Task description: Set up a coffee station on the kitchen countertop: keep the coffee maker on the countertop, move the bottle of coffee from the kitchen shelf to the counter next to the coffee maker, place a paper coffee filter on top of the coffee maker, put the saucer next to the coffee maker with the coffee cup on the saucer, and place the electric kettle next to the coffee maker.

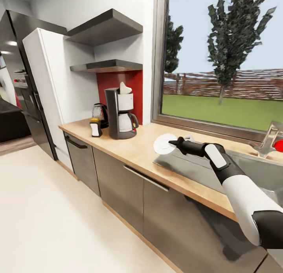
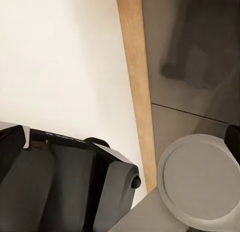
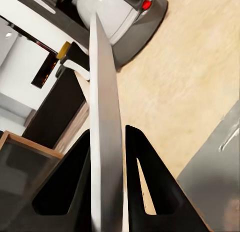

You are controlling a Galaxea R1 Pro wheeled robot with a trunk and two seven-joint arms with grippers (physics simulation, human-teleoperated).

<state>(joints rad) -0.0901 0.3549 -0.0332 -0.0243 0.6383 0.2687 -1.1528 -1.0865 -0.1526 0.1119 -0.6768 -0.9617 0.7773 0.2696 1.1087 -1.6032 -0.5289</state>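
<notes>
My right gripper (image 3: 107, 179) is clamped on the saucer (image 1: 166, 144): in the right wrist view the two dark fingers (image 3: 145, 182) press on either face of the thin white plate, which runs edge-on away from the camera. From the head view I see the saucer held at the gripper's tip, above the counter (image 1: 137, 149) right by the near corner of the steel sink (image 1: 184, 166); I cannot tell whether it touches the wood.

Further along the counter, well apart from the saucer, stands the coffee maker (image 1: 121, 113) against the red wall panel, with the white filter (image 1: 125, 88) sitting on its top. Just beside it on the far side is the kettle (image 1: 100, 115), and in front of the kettle the coffee bottle (image 1: 95, 127) with its yellow cap. In the right wrist view the coffee maker's base and carafe sit beyond the saucer's far edge.

The left wrist view looks down on pale floor (image 2: 60, 66), a wooden plinth strip and grey cabinet fronts (image 2: 195, 51), along with dark robot parts; I cannot tell how the left gripper stands.
</notes>
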